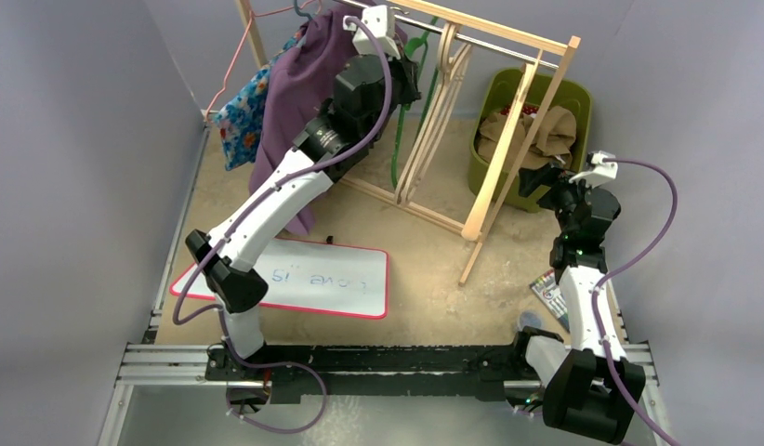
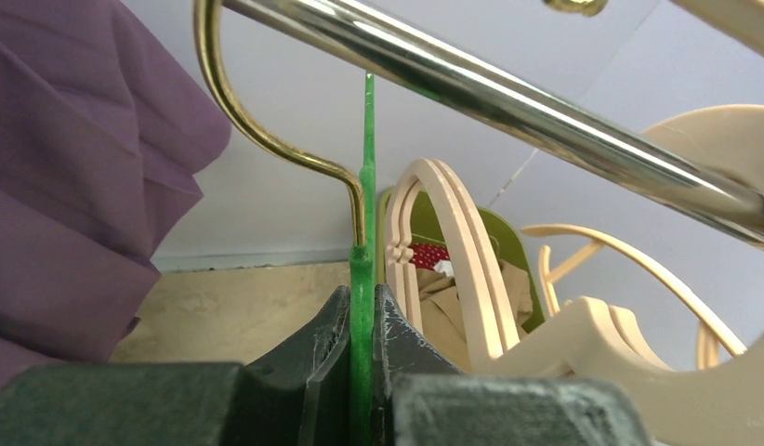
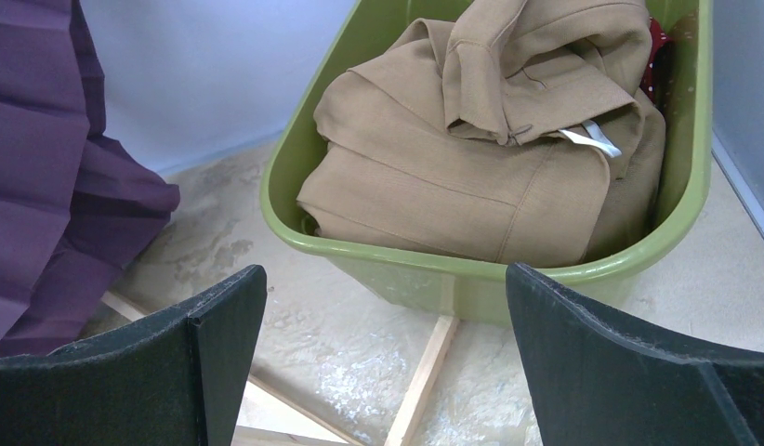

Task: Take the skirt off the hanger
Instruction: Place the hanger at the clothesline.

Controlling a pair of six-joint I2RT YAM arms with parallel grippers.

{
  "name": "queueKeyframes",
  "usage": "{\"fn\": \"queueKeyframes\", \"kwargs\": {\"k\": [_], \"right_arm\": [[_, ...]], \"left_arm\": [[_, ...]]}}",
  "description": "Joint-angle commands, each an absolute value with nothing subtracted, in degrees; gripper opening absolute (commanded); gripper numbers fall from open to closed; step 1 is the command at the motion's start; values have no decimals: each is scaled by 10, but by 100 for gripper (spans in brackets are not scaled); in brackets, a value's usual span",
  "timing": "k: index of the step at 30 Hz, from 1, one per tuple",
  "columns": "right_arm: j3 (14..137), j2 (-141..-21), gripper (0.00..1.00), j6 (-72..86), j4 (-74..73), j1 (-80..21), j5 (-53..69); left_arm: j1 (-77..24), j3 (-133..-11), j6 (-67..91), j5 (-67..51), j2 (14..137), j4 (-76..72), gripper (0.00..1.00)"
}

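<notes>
**A:** Where is the skirt?

**B:** The purple skirt [image 1: 290, 102] hangs at the left end of the wooden rack [image 1: 519, 139]. Its pleats fall toward the table [image 1: 425, 269] behind the left arm. A floral cloth [image 1: 241, 116] hangs just beside it, further left.

**A:** And what does the left gripper [image 2: 362, 372] have?

**B:** Its fingers are pressed tight on the thin neck of a green hanger [image 2: 362, 279]. The grip is right below the gold hook [image 2: 267, 139] that curls over the metal rail [image 2: 508, 88]. In the wrist view the skirt lies just to the left of that grip. Whether the cloth hangs from this very hanger cannot be told.

**A:** Anything else on the rail?

**B:** Several pale wooden hangers [image 2: 462, 269], to the right of the green one.

**A:** The right gripper [image 3: 383, 362]?

**B:** Its fingers are spread wide and hold nothing. It hovers above the table in front of a green bin [image 3: 490, 269], well apart from the skirt. A folded tan garment [image 3: 480, 158] fills the bin, with a bit of red dotted cloth behind it.

**A:** And nearer the arms?

**B:** A whiteboard [image 1: 313, 279] with a red border lies flat on the table, by the left arm.
</notes>
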State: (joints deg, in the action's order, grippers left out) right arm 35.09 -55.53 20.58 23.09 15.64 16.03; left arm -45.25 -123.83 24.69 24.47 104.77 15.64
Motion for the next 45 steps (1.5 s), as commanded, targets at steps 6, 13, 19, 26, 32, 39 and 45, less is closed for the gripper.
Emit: {"fn": "queueKeyframes", "kwargs": {"k": [6, 13, 19, 26, 32, 39, 45], "right_arm": [[346, -554, 99, 212, 266, 155, 164], [344, -558, 99, 214, 271, 155, 166], [344, -561, 99, 214, 271, 155, 167], [344, -564, 99, 215, 274, 155, 171], [344, -563, 99, 215, 273, 155, 169], [344, -564, 99, 216, 273, 155, 170], [343, -565, 99, 216, 274, 155, 171]], "left_arm": [[-470, -1274, 219, 356, 1064, 132, 0], [-486, -1310, 199, 383, 1103, 141, 0], [-516, -1293, 157, 424, 1110, 142, 0], [-519, -1298, 160, 434, 1104, 118, 0], [-519, -1308, 150, 405, 1109, 121, 0], [-519, -1243, 141, 293, 1082, 122, 0], [-519, -1194, 151, 267, 1046, 130, 0]]}}
